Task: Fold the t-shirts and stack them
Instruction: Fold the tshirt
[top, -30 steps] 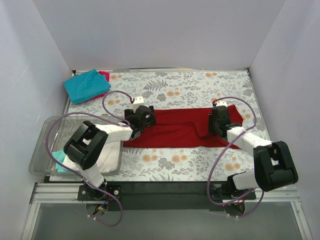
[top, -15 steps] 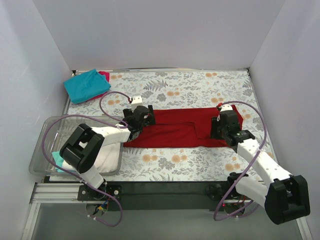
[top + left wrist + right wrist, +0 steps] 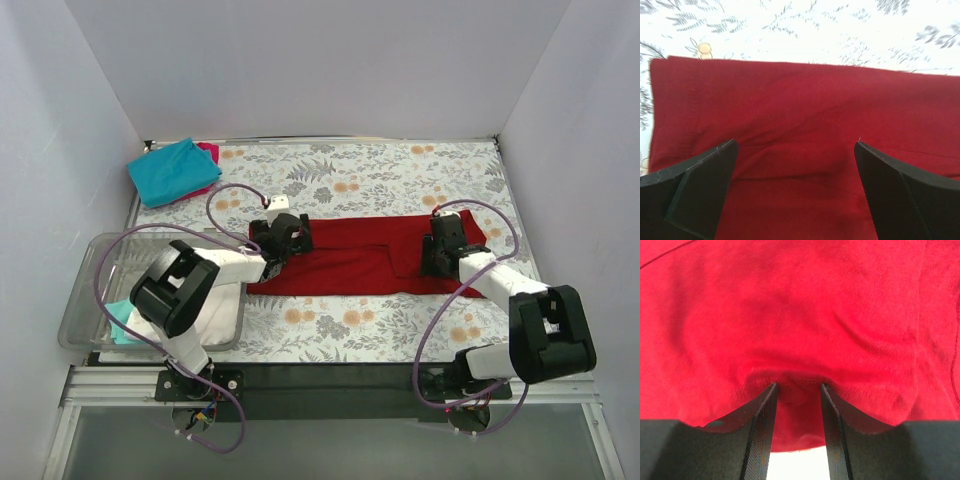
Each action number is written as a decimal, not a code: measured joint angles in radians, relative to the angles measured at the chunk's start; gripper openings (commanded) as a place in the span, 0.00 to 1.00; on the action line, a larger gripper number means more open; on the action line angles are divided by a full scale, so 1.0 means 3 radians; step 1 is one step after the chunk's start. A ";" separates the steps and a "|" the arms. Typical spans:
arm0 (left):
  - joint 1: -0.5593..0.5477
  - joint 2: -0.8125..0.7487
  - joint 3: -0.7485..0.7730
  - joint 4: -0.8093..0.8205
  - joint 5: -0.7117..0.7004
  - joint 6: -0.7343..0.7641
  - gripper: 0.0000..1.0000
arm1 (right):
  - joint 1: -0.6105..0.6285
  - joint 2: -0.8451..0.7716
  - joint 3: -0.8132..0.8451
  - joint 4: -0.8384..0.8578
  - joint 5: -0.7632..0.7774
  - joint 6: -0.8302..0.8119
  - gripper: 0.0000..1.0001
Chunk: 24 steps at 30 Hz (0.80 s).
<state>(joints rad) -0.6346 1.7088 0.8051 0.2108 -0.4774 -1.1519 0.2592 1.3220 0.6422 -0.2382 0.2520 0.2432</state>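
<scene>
- white-and-black left arm point(image 3: 225, 262): white links, boxy black joints, a thin purple cable point(image 3: 225, 192) looping at its twelve o'clock.
- right arm point(image 3: 490, 275): the same colours, with a purple cable at three o'clock.
- left gripper point(image 3: 795, 150): two black wedge-shaped fingers point(image 3: 700, 190).

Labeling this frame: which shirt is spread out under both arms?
The dark red t-shirt, a long band mid-table; the teal shirt and pink shirt lie stacked at the far-left corner.
</scene>
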 measured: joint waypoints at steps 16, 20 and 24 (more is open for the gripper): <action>-0.0245 0.0188 -0.0033 0.0061 -0.0210 -0.0242 0.95 | -0.0378 0.1280 0.0980 0.0436 -0.0080 -0.0048 0.31; -0.0495 0.0027 -0.0195 0.0006 -0.0267 -0.0468 0.95 | -0.0383 0.1680 0.1456 0.0437 -0.0090 -0.0134 0.31; -0.0866 -0.0182 -0.0383 -0.0076 -0.0333 -0.0779 0.95 | -0.0383 0.2057 0.1937 0.0439 -0.0107 -0.0278 0.31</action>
<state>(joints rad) -0.8944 1.6543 0.6903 0.1879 -0.5774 -1.3857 0.1444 1.9392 1.2232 -0.1066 0.2199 0.1596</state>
